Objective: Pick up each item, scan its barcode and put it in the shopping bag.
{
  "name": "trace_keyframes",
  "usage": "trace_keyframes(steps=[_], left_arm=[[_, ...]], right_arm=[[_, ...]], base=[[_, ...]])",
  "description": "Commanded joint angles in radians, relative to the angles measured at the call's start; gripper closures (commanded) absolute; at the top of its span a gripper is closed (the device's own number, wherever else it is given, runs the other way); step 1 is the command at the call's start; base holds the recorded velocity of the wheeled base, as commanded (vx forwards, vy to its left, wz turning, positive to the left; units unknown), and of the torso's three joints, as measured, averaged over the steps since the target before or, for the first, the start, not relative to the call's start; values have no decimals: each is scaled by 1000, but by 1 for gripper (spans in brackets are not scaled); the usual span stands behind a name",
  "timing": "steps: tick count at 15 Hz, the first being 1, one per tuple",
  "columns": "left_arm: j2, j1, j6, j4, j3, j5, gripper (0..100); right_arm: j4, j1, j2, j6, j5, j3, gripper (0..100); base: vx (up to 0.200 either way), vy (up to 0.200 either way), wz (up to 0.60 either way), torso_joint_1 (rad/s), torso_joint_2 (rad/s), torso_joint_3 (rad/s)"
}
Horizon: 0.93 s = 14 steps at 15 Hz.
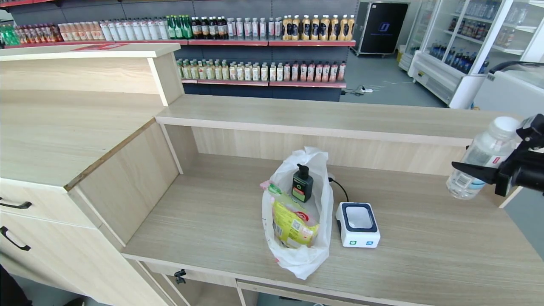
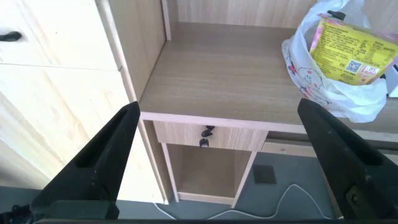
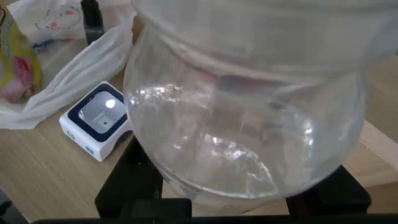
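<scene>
1. the right gripper [image 1: 476, 172] is at the right edge of the scene, above the far right part of the counter [image 1: 425, 255]. its dark fingers are pinched around the water bottle [image 1: 488, 146].
2. the water bottle is clear with a white cap and hangs in the air, off the counter. it is tilted, with the cap up and to the right and the base down and to the left. in the right wrist view its rounded clear body [image 3: 249, 112] sits between the finger bases.
3. the scanner [image 1: 358, 224] is a white box with a dark-framed window. it lies flat on the counter near the middle, just right of the shopping bag [image 1: 297, 263], with a black cable running from its far side. it also shows left of the bottle in the right wrist view [image 3: 96, 121].
4. the shopping bag is white plastic and stands open on the counter. inside it are a yellow packet [image 1: 293, 225] on the near side and a dark pump bottle [image 1: 302, 185] upright on the far side.
5. the left gripper [image 2: 219, 109] hangs off the near left of the counter. its fingers are spread wide and hold nothing. past them are the counter's near edge, a small lock [image 2: 205, 134] under that edge, and the bag [image 2: 323, 93] with the yellow packet [image 2: 348, 50].
</scene>
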<state>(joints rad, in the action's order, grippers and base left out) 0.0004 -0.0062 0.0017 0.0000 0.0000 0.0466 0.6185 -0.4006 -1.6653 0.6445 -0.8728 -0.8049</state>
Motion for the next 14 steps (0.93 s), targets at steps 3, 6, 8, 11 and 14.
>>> trace_keyframes(steps=[3,6,8,11,14], left_arm=[[1,0,0,0,0,-1,0],[1,0,0,0,0,-1,0],[1,0,0,0,0,1,0],[1,0,0,0,0,1,0],[1,0,0,0,0,1,0]], right_arm=[[47,59,-131,199,-203,-16,100],[35,92,-165,399,-391,-2,100],[33,112,-194,439,-420,-8,100],[33,131,-252,452,-454,-42,100],[35,149,-301,489,-462,-79,100]], base=[[0,0,0,0,0,0],[0,0,0,0,0,0],[0,0,0,0,0,0],[0,0,0,0,0,0],[0,0,0,0,0,0]])
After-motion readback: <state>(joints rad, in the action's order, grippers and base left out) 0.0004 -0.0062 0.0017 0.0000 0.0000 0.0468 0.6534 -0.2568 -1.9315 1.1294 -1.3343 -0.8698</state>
